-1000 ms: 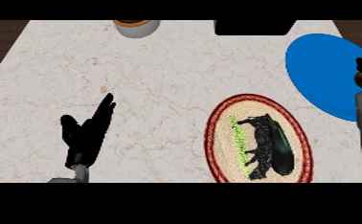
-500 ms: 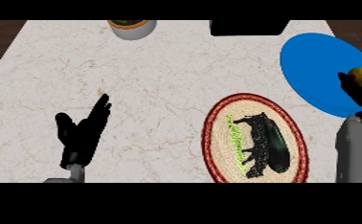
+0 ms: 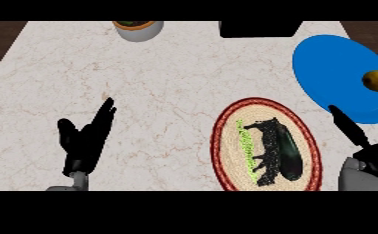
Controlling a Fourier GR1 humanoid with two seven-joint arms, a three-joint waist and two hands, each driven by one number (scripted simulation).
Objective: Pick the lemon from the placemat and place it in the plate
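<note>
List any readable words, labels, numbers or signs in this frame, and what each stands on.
None can be read. The placemat carries only a black animal figure, a green streak and a dark eggplant, no letters. The blue plate, the pot and the dark box show no markings.

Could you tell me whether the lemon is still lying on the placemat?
No: the lemon lies on the blue plate at the view's right edge, while the placemat carries only its printed picture and a dark eggplant.
</note>
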